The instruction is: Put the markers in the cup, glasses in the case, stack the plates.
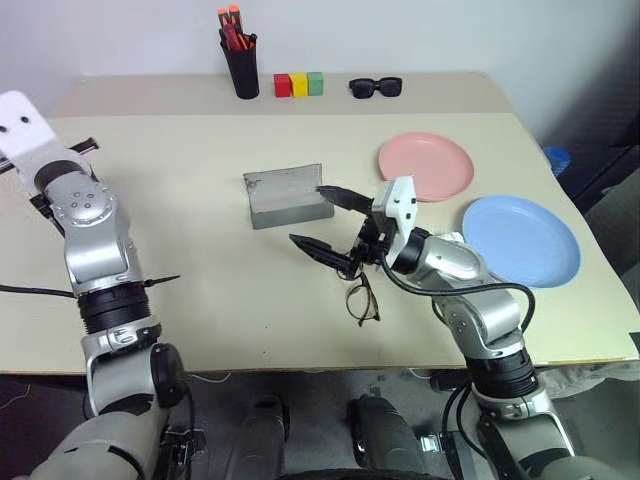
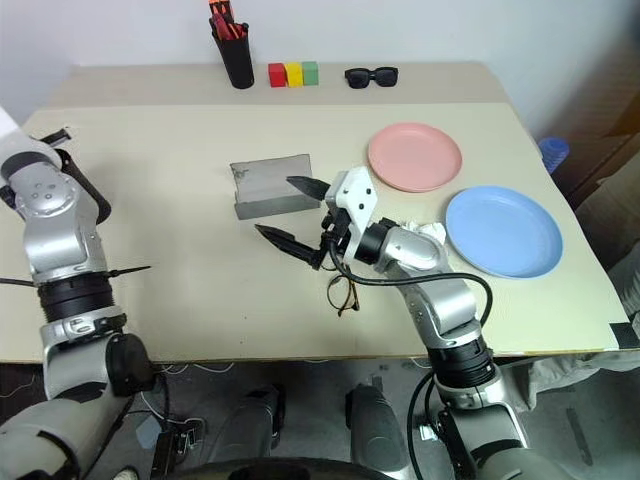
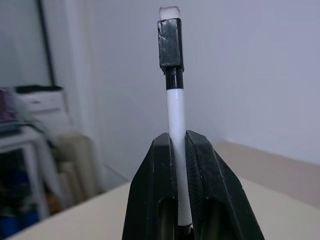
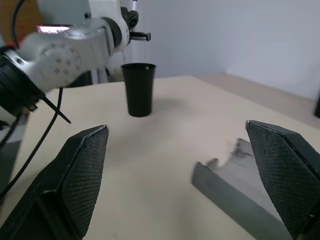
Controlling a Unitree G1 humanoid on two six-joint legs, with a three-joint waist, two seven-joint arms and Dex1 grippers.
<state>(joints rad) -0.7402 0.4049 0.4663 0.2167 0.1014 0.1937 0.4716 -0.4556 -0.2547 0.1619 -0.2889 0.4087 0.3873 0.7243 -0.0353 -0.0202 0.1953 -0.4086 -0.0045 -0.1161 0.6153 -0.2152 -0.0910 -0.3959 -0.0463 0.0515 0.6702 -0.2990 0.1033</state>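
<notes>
White and smooth, a thin marker point(image 3: 176, 130) with a black cap stands pinched in the left gripper point(image 3: 179, 142). The right gripper point(image 1: 333, 220) gapes wide just above the wire glasses point(image 1: 362, 300), the grey case point(image 1: 285, 195) beside its fingertips.

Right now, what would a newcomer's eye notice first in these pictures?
The right gripper hangs wide open mid-table, between the grey case and the glasses. The left gripper is shut on a white marker. A pink plate and a blue plate lie apart on the right.

Lab or office: beige worktable point(image 1: 200, 300), plain white wall point(image 1: 420, 30), cluttered shelving point(image 3: 30, 125).
</notes>
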